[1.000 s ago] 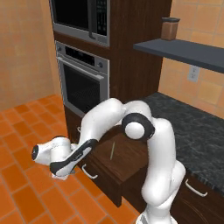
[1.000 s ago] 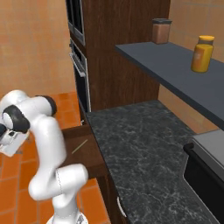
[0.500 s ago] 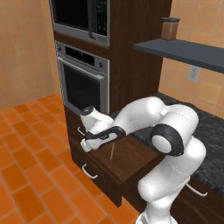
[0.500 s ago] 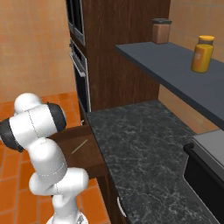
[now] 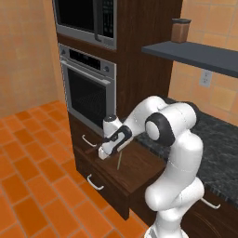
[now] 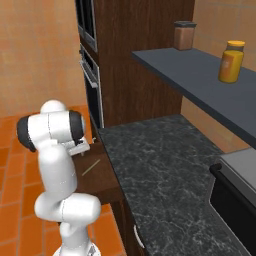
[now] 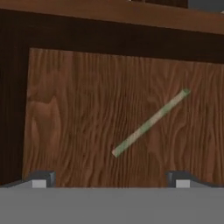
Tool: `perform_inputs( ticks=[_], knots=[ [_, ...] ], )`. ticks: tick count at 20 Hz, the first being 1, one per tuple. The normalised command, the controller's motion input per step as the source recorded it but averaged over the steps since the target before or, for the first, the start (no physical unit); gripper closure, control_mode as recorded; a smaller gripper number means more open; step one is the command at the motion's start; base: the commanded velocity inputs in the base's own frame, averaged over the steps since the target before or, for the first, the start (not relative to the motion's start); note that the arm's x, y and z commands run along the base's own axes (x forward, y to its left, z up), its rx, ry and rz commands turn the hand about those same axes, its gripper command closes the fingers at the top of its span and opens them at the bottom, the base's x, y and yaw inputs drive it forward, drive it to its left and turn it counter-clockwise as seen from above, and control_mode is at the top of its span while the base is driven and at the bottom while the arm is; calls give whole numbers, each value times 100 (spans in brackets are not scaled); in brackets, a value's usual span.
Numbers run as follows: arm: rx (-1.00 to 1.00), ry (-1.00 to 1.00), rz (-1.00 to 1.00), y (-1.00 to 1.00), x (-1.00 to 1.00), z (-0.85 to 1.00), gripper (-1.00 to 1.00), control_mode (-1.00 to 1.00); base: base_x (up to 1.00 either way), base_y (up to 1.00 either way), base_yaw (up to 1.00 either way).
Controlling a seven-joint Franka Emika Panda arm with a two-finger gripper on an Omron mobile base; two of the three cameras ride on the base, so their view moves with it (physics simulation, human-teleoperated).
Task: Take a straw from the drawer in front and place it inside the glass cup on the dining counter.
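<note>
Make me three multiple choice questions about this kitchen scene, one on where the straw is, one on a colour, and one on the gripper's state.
1. Where does the straw lie?
A. on the drawer floor
B. on the black countertop
C. on the shelf

2. What colour is the jar on the shelf?
A. blue
B. yellow
C. green

3. How is the gripper?
A. shut on the straw
B. open, holding nothing
C. shut on the drawer handle

A: the straw lies slantwise on the brown wood.
B: the right base view shows it yellow.
B: the fingertips stand wide apart, short of the straw.
</note>
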Motion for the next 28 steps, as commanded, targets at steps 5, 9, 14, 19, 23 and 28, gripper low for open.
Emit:
perform_inputs(
  ticks=[5, 9, 14, 19, 23, 28],
  knots=[
    [2, 14, 0, 4, 15, -72, -100, -100, 0, 0, 0],
    [5, 6, 0, 22, -17, -58, -100, -100, 0, 0, 0],
    [9, 0, 0, 35, -40, -26, -100, -100, 0, 0, 0],
    [8, 0, 0, 69, -62, 1, -100, -100, 0, 0, 0],
    [7, 0, -5, 91, -98, 35, -100, -100, 0, 0, 0],
    [4, -2, -25, 5, -35, 64, -100, -100, 0, 0, 0]
  ],
)
